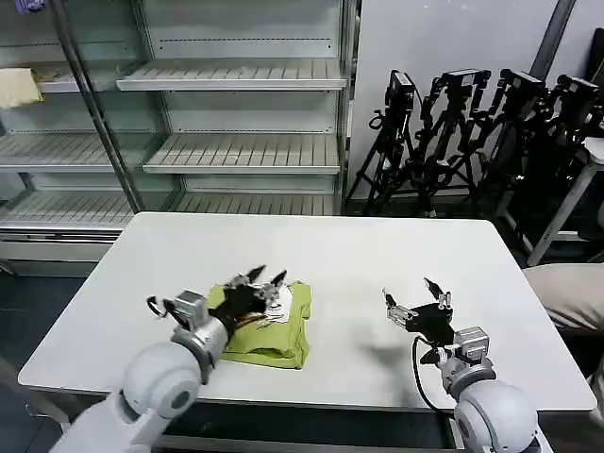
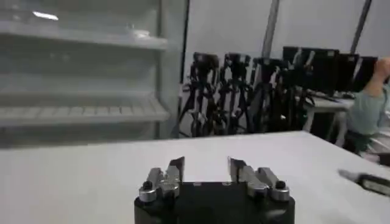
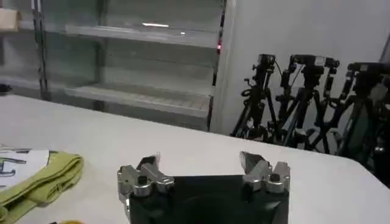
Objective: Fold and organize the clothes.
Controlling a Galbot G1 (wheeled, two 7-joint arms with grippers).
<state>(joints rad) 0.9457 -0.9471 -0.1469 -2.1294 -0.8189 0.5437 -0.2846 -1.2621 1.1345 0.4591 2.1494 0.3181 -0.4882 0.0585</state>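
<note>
The clothes, a lime yellow-green T-shirt (image 1: 285, 332), lie folded into a small stack on the white table (image 1: 359, 250), left of centre near the front edge. My left gripper (image 1: 267, 277) hovers open above the stack's far part, nothing between its fingers; in the left wrist view it (image 2: 206, 163) stands open over bare table. My right gripper (image 1: 408, 294) is open over bare table to the right of the stack, holding nothing. In the right wrist view it (image 3: 198, 159) is open, and the folded shirt's edge (image 3: 42, 180) lies off to one side, with a white label on top.
Empty metal shelving (image 1: 236, 113) stands behind the table. A cluster of black tripods (image 1: 481, 132) fills the back right. A person's sleeve (image 2: 368, 109) appears far off at a desk. Beige fabric (image 1: 571, 293) sits beyond the table's right edge.
</note>
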